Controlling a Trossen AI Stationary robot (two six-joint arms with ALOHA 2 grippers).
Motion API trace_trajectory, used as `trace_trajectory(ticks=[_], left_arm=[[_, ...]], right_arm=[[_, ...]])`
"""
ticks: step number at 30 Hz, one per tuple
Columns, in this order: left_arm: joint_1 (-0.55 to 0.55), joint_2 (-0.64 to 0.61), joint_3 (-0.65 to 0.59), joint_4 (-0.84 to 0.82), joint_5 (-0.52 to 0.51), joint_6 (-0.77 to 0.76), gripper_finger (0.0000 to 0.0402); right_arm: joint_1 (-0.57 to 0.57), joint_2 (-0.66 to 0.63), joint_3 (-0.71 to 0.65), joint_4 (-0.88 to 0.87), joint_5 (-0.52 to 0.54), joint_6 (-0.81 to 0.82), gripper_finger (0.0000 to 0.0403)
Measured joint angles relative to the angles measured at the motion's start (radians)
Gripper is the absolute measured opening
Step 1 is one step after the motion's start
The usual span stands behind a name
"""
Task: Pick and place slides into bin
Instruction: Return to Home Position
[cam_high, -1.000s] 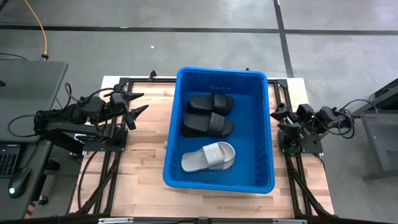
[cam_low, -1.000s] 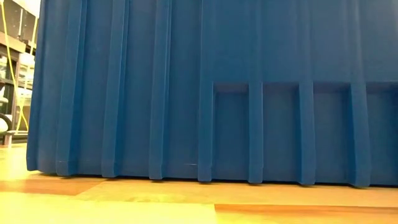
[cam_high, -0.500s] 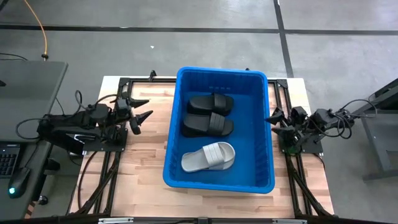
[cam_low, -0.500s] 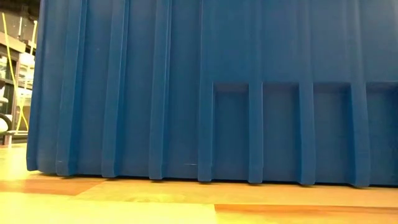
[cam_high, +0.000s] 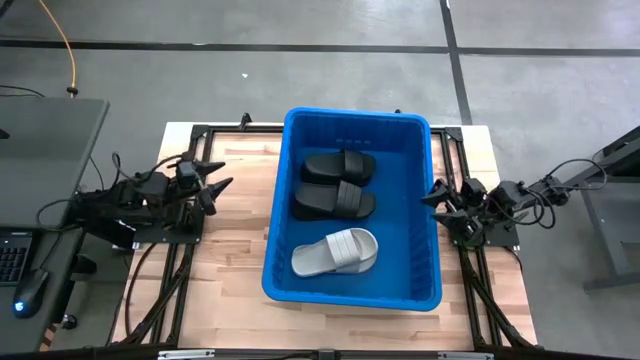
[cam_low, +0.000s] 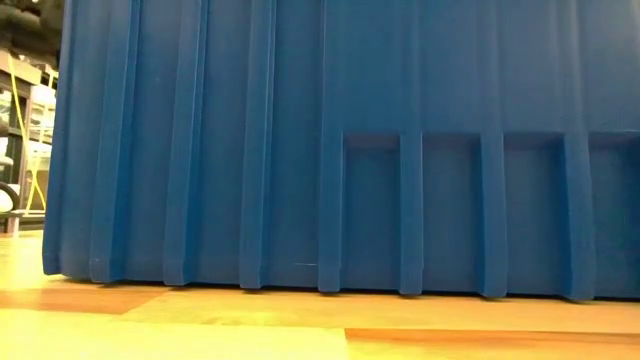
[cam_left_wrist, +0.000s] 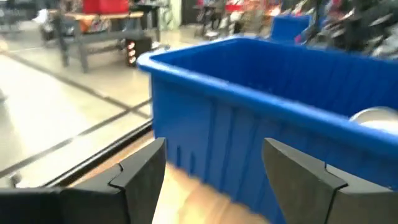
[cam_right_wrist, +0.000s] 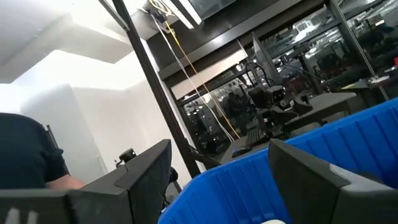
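The blue bin (cam_high: 355, 116) stands in the middle of the wooden table, and its ribbed wall (cam_low: 350, 150) fills the low view. Inside it, two black slides (cam_high: 338, 165) (cam_high: 333, 200) lie side by side at the far end. One pale slide (cam_high: 335, 252) lies near the front end, sole down. My left gripper (cam_high: 216, 176) hovers open to the left of the bin, pointing at the bin's wall (cam_left_wrist: 249, 124). My right gripper (cam_high: 432, 193) stands open beside the bin's right rim (cam_right_wrist: 298, 155). Nothing is between the fingers of either gripper.
Black frame rails (cam_high: 180, 250) run along both table sides under the arms. Bare wood (cam_high: 225, 280) lies left of the bin. A desk with a keyboard (cam_high: 12, 255) stands beyond the left edge. A person's dark sleeve (cam_right_wrist: 25, 149) shows in the room behind.
My left arm has folded down, and its gripper has sunk lower beside the bin. My right arm has sunk a little next to the bin's right rim. The slides and the bin have stayed where they were.
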Motion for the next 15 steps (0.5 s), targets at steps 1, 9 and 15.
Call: trace_trajectory(ticks=[1,9,15], left_arm=[[0.000,0.003,0.001,-0.022,-0.012,-0.013,0.0255],[0.000,0.003,-0.030,-0.037,-0.020,-0.058,0.0255],[0.000,0.003,-0.036,-0.034,0.058,-0.112,0.0255]], right_arm=[[0.000,0.000,0.000,-0.003,-0.002,0.000,0.0256],[0.000,0.000,0.000,-0.057,0.033,0.021,0.0256],[0.000,0.001,0.002,-0.040,0.029,0.045,0.0256]])
